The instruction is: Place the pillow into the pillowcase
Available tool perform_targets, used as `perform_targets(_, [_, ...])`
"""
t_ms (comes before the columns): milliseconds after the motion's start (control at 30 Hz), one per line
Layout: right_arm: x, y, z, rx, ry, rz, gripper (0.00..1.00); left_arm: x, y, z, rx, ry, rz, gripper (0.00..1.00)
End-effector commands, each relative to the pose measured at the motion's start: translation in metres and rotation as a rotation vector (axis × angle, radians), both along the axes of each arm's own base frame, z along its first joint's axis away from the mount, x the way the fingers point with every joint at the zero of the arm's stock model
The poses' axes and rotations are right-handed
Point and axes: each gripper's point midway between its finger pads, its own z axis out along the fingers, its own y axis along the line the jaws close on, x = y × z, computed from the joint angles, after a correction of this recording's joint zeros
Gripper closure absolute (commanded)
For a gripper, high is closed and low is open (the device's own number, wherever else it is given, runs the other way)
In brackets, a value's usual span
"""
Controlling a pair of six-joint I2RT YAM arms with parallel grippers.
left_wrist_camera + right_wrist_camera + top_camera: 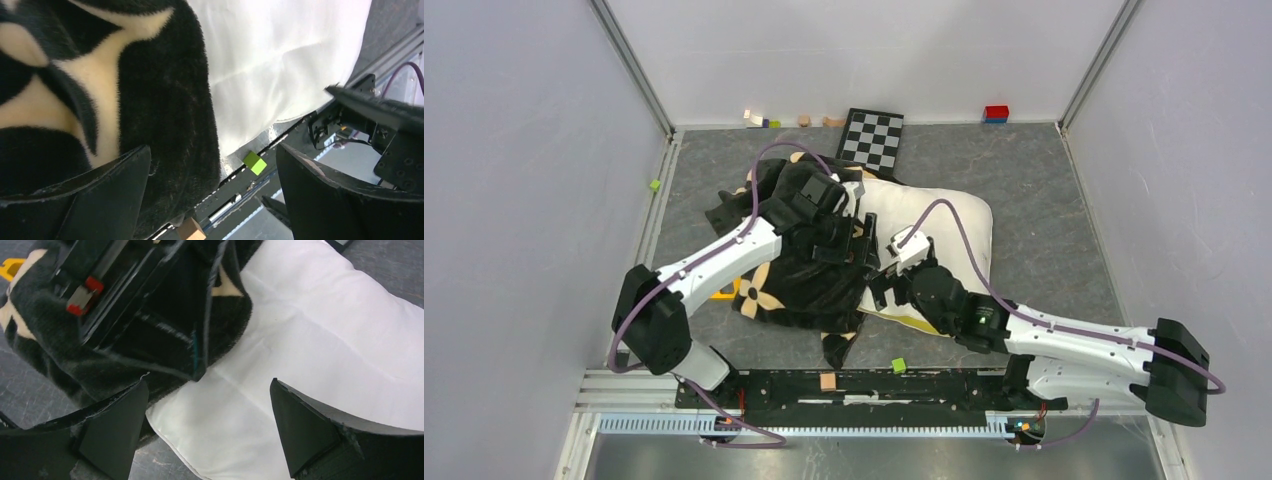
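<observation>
The cream-white pillow (pixel 944 225) lies mid-table, its left part covered by the black pillowcase (pixel 799 285) with tan flower motifs. My left gripper (pixel 839 238) is open over the seam where the pillowcase meets the pillow. In the left wrist view the plush pillowcase edge (pixel 165 100) runs between the open fingers, with the pillow (pixel 280 55) beside it. My right gripper (pixel 886 285) is open at the pillow's near-left corner. In the right wrist view that pillow corner (pixel 235 425) lies between the open fingers, and the pillowcase (pixel 60 355) lies beneath the left gripper's body.
A black-and-white checkered board (pixel 871 138) lies at the back, with small blocks (pixel 759 120) and a red-blue block (pixel 996 113) along the back wall. A green cube (pixel 899 365) and a tan cube (pixel 828 381) sit near the front rail. Grey walls stand on both sides.
</observation>
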Motion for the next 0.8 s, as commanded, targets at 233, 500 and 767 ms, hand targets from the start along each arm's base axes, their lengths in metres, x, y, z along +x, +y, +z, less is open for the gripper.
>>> perform_targets(233, [-0.026, 0.055, -0.006, -0.361, -0.183, 0.257, 0.02, 0.052, 0.073, 0.106, -0.086, -0.318, 0.425, 0.00])
perform_targets(500, [-0.022, 0.071, -0.054, -0.621, -0.204, 0.286, 0.02, 0.048, 0.106, 0.113, -0.067, -0.344, 0.495, 0.00])
perform_targets(767, [0.008, 0.046, -0.082, -0.783, -0.166, 0.145, 0.54, 0.035, 0.133, 0.107, -0.010, -0.364, 0.537, 0.00])
